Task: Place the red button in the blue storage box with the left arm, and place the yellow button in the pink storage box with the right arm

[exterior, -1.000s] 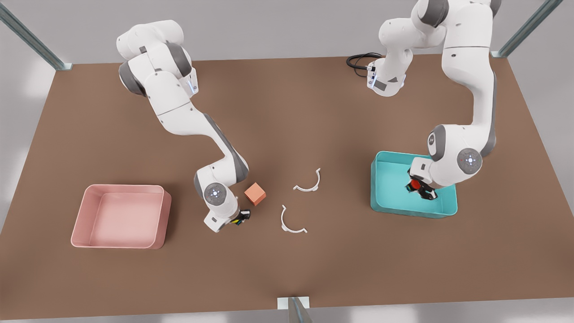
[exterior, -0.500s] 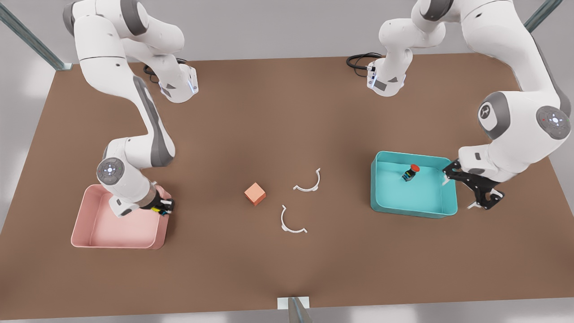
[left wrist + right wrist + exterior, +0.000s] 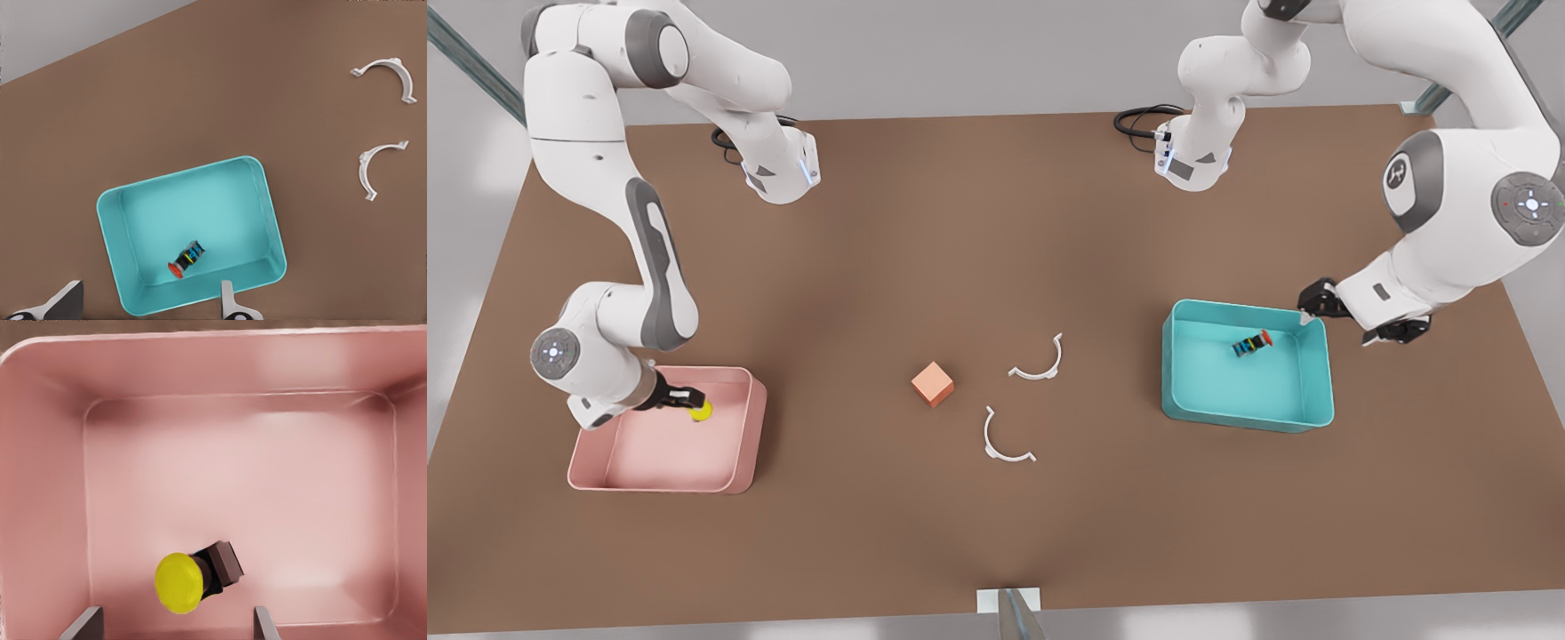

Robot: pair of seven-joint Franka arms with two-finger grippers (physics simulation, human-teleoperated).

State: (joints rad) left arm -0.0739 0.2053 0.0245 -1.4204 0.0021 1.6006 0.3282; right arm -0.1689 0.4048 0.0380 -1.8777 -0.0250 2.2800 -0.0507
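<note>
The red button (image 3: 1252, 343) (image 3: 185, 259) lies tipped on its side inside the blue storage box (image 3: 1245, 416) (image 3: 110, 247). My left gripper (image 3: 1352, 325) (image 3: 143, 310) hangs open above the box's back corner at the front view's right, holding nothing. Inside the pink storage box (image 3: 751, 436) (image 3: 40, 487) the yellow button (image 3: 701, 410) (image 3: 179, 582) rests tilted on the floor. My right gripper (image 3: 683, 399) (image 3: 173, 627) hovers just over it, open, with its fingers (image 3: 83, 623) spread well apart and clear of the button.
A salmon-orange cube (image 3: 932, 384) sits mid-table. Two white C-shaped clips (image 3: 1037, 363) (image 3: 1003, 437) lie beside it, between the two boxes. A black cable (image 3: 1143, 120) loops at the back edge, and a metal post (image 3: 1009, 609) stands at the front edge.
The right gripper carried the yellow button from beside the cube into the pink box and opened. The left gripper let go of the red button and drew back; the button tipped over.
</note>
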